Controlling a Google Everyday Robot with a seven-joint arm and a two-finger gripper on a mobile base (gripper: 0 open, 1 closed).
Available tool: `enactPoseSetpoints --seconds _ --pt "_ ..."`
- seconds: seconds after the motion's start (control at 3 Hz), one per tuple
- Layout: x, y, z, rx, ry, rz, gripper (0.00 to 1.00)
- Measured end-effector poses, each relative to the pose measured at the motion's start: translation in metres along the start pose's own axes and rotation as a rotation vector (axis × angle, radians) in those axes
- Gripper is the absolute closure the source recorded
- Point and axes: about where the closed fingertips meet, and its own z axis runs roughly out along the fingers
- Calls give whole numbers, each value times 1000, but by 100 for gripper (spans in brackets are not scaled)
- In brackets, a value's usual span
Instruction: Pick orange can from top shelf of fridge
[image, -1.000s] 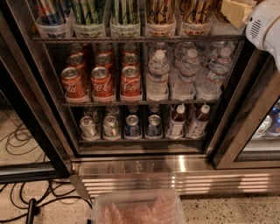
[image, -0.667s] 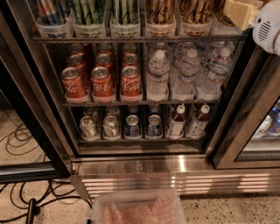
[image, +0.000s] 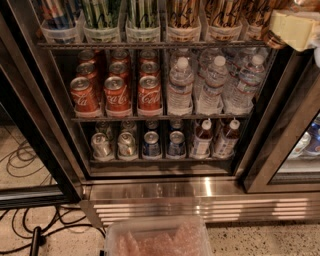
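Orange can (image: 183, 11): upright in a clear tub (image: 183, 34) at the front of the top shelf (image: 150, 45), right of centre. Only its lower body is in view. Two further cans of the same kind stand in the tubs to its right.

Gripper (image: 294, 29): in the upper right corner, in front of the right end of the top shelf. It is well apart from the can noted above and close beside the rightmost one. It is closed around a can.

Green-striped cans (image: 142, 11) fill the tubs to the left. The rack below carries red cans (image: 117, 92) on the left and water bottles (image: 215, 82) on the right. The lowest rack carries more cans and small bottles (image: 202, 140).

The fridge (image: 200, 190) has a steel frame and a slatted base. A clear plastic bin (image: 112, 235) sits on the floor in front of it, and cables (image: 20, 160) lie to the left.
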Motion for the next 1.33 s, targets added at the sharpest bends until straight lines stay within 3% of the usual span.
enactPoseSetpoints --seconds 0.33,0.67,1.0,1.33 --pt "11 17 -17 -74 57 -18 100" --pt "30 23 -36 -168 165 -54 100" --pt "40 18 -48 -258 255 -57 100" --pt "44 33 -57 -395 305 -57 100"
